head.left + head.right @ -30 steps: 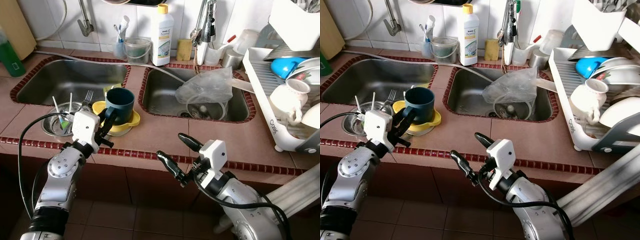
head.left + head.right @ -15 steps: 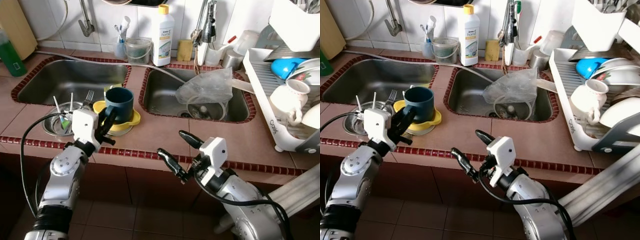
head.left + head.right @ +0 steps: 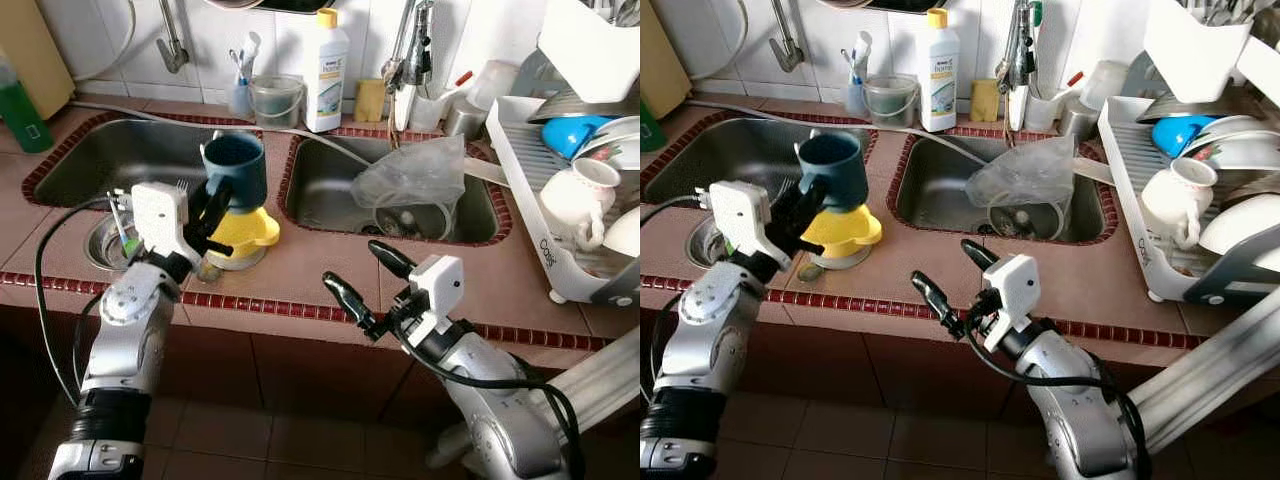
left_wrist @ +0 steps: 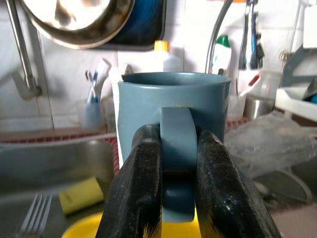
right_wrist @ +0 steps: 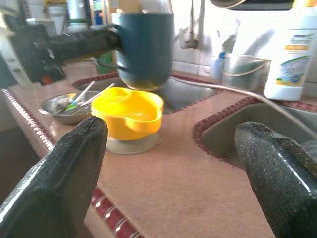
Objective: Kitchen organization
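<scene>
pinching the blue mug (image 3: 234,165) by its handle, left gripper (image 4: 178,198) carries it; looks light, rigid, maybe slippery; right gripper (image 3: 362,282) spread wide, empty.

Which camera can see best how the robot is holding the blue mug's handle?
The left wrist view: the left gripper pinches the blue mug's handle between both black fingers, close up. The eye views show the mug lifted above the yellow bowl, handle mostly hidden. The right wrist view shows it from the side.

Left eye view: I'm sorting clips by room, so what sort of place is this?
A home kitchen, most likely: a double steel sink set in a tiled counter, a dish rack holding crockery, and a bottle of dish soap by the taps.
</scene>
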`<state>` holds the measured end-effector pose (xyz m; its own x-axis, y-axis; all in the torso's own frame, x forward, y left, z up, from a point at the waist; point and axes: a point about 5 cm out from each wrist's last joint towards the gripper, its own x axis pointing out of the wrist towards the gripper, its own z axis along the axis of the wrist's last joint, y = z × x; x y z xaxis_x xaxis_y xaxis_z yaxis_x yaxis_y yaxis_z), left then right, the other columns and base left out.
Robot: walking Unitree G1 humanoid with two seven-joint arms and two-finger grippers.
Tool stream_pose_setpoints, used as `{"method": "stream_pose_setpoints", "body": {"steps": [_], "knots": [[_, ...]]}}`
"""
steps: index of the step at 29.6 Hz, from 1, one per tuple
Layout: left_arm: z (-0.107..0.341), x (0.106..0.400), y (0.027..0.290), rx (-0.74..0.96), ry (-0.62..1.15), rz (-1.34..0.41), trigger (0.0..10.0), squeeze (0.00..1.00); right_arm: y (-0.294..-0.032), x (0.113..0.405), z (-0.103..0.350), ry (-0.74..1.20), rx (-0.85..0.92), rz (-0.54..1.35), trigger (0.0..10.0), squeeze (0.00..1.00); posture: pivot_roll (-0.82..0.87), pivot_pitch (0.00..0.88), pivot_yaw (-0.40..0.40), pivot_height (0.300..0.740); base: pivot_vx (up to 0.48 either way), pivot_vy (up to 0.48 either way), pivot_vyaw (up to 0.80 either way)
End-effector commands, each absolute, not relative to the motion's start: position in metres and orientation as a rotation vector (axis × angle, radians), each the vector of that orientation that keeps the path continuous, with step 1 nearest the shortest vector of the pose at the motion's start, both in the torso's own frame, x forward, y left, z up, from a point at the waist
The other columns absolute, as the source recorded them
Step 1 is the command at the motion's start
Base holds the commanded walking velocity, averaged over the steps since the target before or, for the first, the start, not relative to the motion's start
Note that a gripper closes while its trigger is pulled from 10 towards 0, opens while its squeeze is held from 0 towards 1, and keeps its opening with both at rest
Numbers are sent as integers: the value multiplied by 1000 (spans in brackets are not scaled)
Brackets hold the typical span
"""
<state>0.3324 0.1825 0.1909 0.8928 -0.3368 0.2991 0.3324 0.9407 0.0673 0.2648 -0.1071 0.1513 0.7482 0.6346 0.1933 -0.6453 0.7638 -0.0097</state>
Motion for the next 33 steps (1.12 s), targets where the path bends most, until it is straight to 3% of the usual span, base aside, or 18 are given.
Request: {"method": "stream_pose_setpoints", "body": {"steps": [1, 2, 3, 4, 5, 14, 33], "knots": [[206, 333, 184, 16, -358, -348, 0, 0, -111, 268, 154, -208, 62, 676, 10000, 0, -97, 52, 3, 740, 0, 0, 0], [210, 333, 183, 14, -366, -350, 0, 0, -113, 271, 157, -223, 77, 651, 10000, 0, -96, 49, 4, 740, 0, 0, 0], [211, 333, 182, 12, -368, -351, 5569, 0, -113, 272, 159, -230, 81, 642, 10000, 0, -96, 47, 6, 740, 0, 0, 0], [213, 333, 182, 14, -371, -351, 5569, 0, -114, 273, 161, -243, 89, 629, 10000, 0, -96, 47, 6, 740, 0, 0, 0], [214, 333, 181, 21, -373, -352, 10000, 0, -116, 275, 163, -254, 95, 615, 10000, 0, -96, 44, 7, 740, 0, 0, 0], [210, 325, 174, 13, -375, -342, 10000, 0, -137, 292, 185, -375, 107, 400, 10000, 0, -99, 36, 15, 740, 0, 0, 0], [209, 326, 172, 31, -346, -336, 10000, 0, -137, 296, 195, -430, 106, 368, 10000, 0, -100, 27, 20, 740, 0, 0, 0]]}}
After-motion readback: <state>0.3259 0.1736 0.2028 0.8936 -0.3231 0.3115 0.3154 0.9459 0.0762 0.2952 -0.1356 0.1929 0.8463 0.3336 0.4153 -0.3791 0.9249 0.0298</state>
